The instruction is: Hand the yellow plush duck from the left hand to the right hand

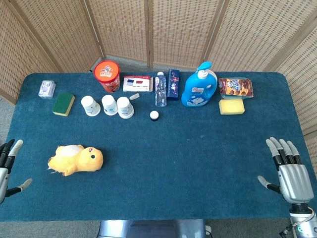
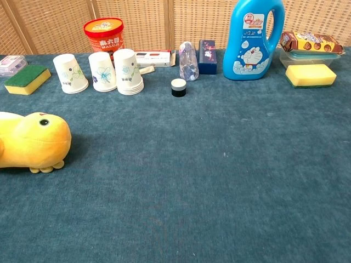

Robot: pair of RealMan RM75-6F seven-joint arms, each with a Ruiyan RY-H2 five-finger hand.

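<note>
My left robot hand point(image 1: 9, 166) sits at the left edge of the desk point(image 1: 198, 163), only partly in the head view, fingers spread apart and holding nothing. My right robot hand point(image 1: 290, 171) rests at the right edge, back of the hand toward the camera, fingers pointing up and apart, also empty. Neither shows in the chest view.

The yellow plush duck point(image 1: 76, 160) lies on its side on the blue desk, near my left robot hand but not touching it, and well apart from my right one.

Along the far side stand a row of things: a small clear box point(image 1: 46, 89), a green sponge point(image 1: 63, 104), three paper cups point(image 1: 108, 105), a red tub point(image 1: 107, 76), a flat white box point(image 1: 137, 84), a clear bottle point(image 1: 160, 90) with a small black-and-white jar just in front, a dark blue carton point(image 1: 173, 84), a blue detergent bottle point(image 1: 200, 88), a snack packet point(image 1: 236, 87) and a yellow sponge point(image 1: 232, 106). The stretch of desk between my two robot hands holds only the duck.
</note>
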